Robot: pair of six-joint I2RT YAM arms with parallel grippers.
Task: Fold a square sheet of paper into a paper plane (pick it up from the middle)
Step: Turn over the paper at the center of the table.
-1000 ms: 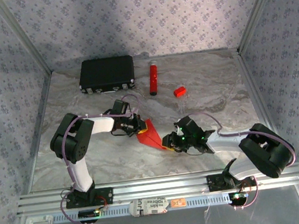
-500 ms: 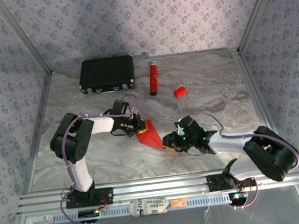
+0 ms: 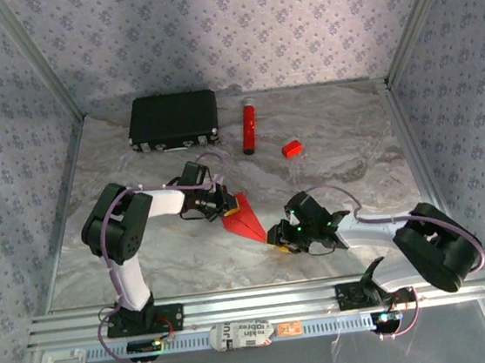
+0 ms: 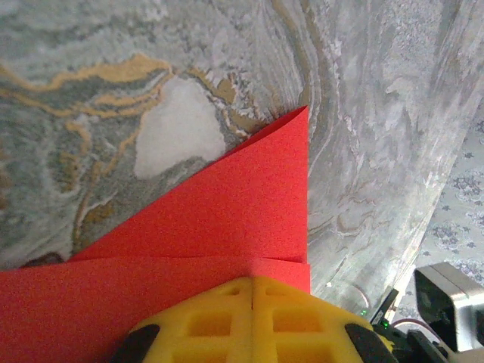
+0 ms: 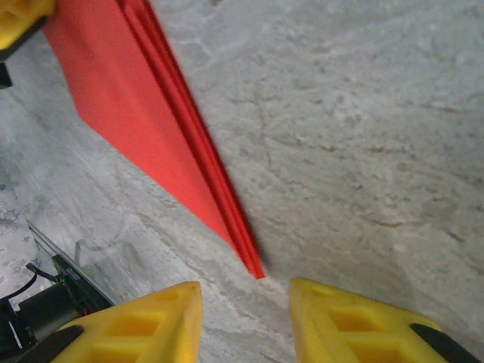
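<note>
The square sheet of paper is folded into a slim red dart, the paper plane [image 3: 243, 217], lying mid-table with its tip pointing to the near right. My left gripper [image 3: 223, 203] is shut on its wide back end. In the left wrist view the yellow fingers [image 4: 212, 325] meet over the red folds [image 4: 227, 204]. My right gripper [image 3: 277, 237] stands open just beyond the tip. In the right wrist view the layered point of the plane [image 5: 151, 128] ends short of the gap between the right gripper's [image 5: 246, 306] fingers, touching neither.
A black rectangular case [image 3: 173, 121] sits at the back left. A red upright tube [image 3: 247, 127] and a tiny red block [image 3: 290, 149] stand behind the plane. Metal frame posts and patterned walls close in both sides; an aluminium rail [image 3: 256, 302] runs along the near edge.
My right gripper has drawn back a little from the paper's tip toward the near edge. The paper looks about as wide as before. The left gripper has kept its hold and place.
</note>
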